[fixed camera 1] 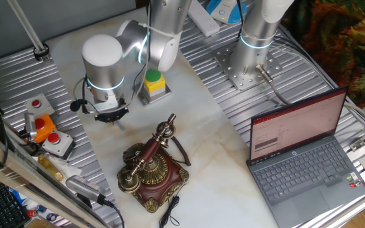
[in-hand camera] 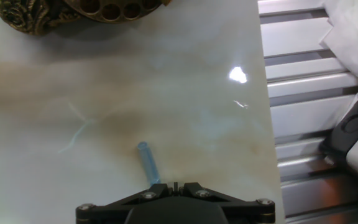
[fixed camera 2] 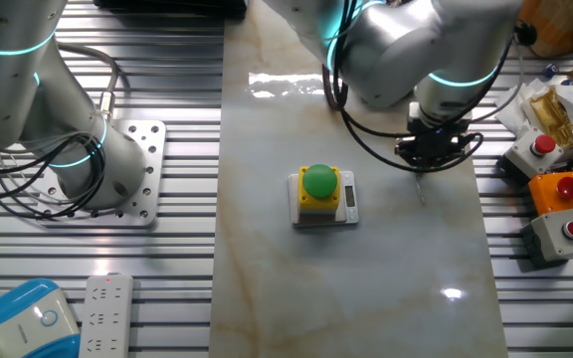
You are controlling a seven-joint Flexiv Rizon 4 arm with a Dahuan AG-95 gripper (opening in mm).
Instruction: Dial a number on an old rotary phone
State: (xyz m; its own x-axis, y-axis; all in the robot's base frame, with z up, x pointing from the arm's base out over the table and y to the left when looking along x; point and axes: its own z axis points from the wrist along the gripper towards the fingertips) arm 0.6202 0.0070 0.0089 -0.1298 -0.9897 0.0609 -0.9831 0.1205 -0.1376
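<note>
Phone (fixed camera 1: 151, 168) on marble slab (fixed camera 1: 220, 145) — ribbed metal table (fixed camera 1: 18, 82).

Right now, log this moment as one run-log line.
stage: approach | gripper: shut on blue stick, above bare marble | old rotary phone: untouched, handset cradled | dial: ahead of stick tip

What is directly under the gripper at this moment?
Only bare marble tabletop lies under the gripper. The phone sits apart from it. A thin blue stick protrudes from it.
</note>
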